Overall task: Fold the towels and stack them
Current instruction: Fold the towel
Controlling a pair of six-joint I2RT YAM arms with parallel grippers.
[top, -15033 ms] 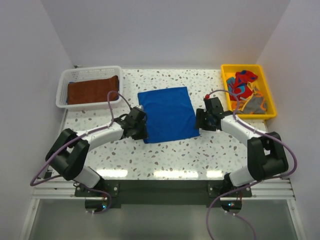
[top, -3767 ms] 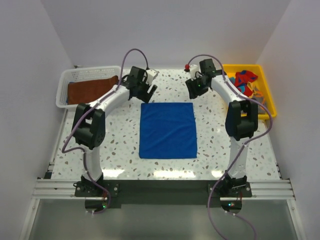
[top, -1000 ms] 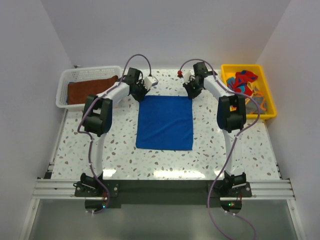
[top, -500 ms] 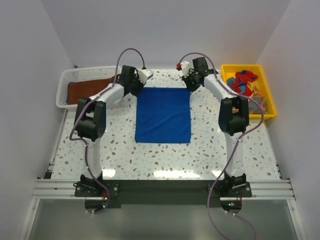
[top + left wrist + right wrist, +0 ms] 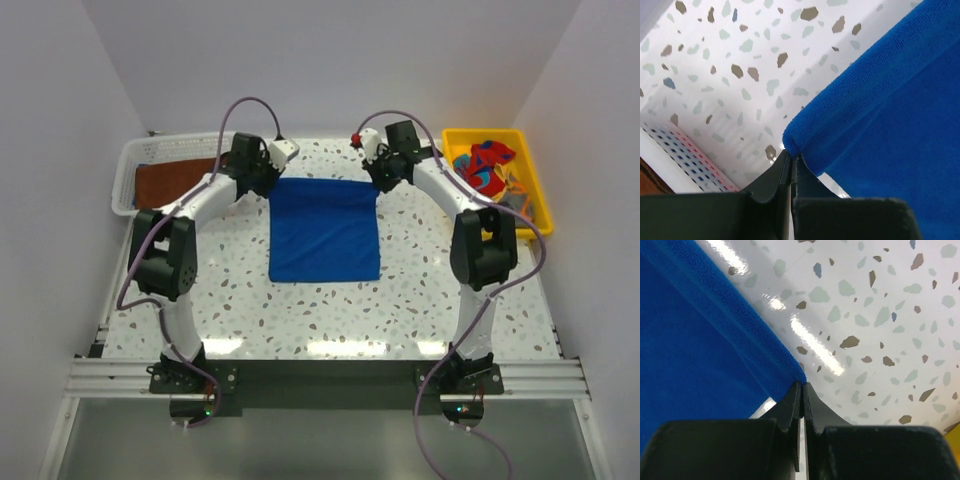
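A royal blue towel (image 5: 325,230) lies on the speckled table, its far edge raised. My left gripper (image 5: 272,180) is shut on the towel's far left corner (image 5: 790,145). Its far right corner (image 5: 801,377) is pinched in my right gripper (image 5: 378,183), which is also shut. A rust-brown towel (image 5: 165,182) lies folded in the white basket (image 5: 135,160) at the back left. A red towel with blue patches (image 5: 485,165) lies crumpled in the yellow tray (image 5: 535,190) at the back right, with an orange and grey one (image 5: 505,205) beside it.
The basket's lattice wall (image 5: 680,160) shows close to my left gripper in the left wrist view. Both arms reach far over the table, elbows out to the sides of the blue towel. White walls close off the back and both sides.
Both grippers have shifted towards the back of the table with the towel's far corners in them. The far edge has risen and the towel has slid away from the near edge.
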